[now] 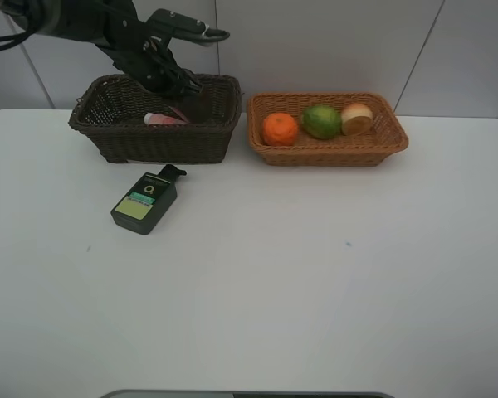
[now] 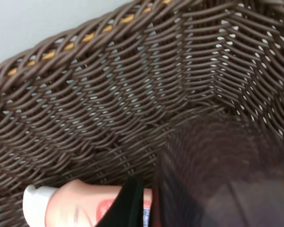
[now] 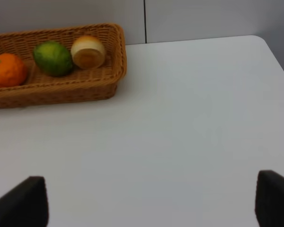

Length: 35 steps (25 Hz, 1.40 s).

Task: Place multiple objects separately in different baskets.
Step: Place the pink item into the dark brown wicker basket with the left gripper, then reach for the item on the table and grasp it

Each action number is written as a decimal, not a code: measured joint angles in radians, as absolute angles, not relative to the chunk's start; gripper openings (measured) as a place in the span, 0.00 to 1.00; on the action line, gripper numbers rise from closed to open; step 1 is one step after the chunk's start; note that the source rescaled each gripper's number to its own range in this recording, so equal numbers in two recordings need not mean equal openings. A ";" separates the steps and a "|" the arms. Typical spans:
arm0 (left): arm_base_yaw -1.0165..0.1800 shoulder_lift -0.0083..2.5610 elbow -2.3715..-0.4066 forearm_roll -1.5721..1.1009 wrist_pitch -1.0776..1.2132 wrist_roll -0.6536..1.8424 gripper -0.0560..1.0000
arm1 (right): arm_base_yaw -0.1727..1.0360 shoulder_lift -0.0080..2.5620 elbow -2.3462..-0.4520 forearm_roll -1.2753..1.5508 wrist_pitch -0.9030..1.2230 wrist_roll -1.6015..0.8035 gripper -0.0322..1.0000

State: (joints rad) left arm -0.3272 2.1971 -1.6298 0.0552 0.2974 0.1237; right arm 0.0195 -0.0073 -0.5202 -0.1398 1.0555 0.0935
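White tabletop [image 1: 315,290] fills the foreground and carries everything else.

Two rectangular wicker baskets sit side by side at its far edge, long sides running left to right and close together. On the left is the deeper dark brown basket [image 1: 149,148] [image 2: 109,94]; on the right is the shallower orange-tan basket [image 1: 383,148] [image 3: 61,90].

One arm reaches in from the upper left, its left pincer [image 1: 178,83] down inside the dark brown basket. It is closed narrow on one translucent purplish-brown cup [image 2: 227,179]. The cup is blurred against the wrist camera, so which way it points cannot be told.

The right pincer [image 3: 146,203] hangs over bare tabletop, fingers spread wide with nothing between them.

Two bottles:
- One dark green flat bottle [image 1: 144,203] lies label-up on the tabletop in front of the dark brown basket. Its long axis runs from near-left to far-right, cap toward the basket.
- One pink bottle [image 1: 164,118] [image 2: 80,208] lies on its side on the dark brown basket's floor, beside the cup.

Three fruits sit in a row in the orange-tan basket. From left to right they are one orange [image 1: 280,128] [image 3: 7,70], one green mango-like fruit [image 1: 322,121] [image 3: 53,57] and one pale peach [image 1: 357,118] [image 3: 88,52].
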 joint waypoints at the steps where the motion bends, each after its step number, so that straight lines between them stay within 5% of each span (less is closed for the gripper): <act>1: -0.327 2.197 -1.630 0.055 0.293 0.124 0.06 | 0.020 -0.007 -0.520 -0.140 1.056 0.094 0.93; 6: -0.327 2.197 -1.630 0.055 0.283 0.124 0.17 | 0.020 -0.007 -0.520 -0.140 1.056 0.094 0.93; 11: -0.327 2.197 -1.630 0.050 0.283 0.124 0.74 | 0.020 -0.007 -0.520 -0.139 1.056 0.094 0.93; 14: -0.327 2.197 -1.630 0.043 0.286 0.124 0.94 | 0.020 -0.007 -0.520 -0.139 1.056 0.094 0.93; 35: -0.395 1.925 -1.541 0.023 0.653 -0.116 0.99 | 0.020 -0.007 -0.520 -0.139 1.056 0.094 0.93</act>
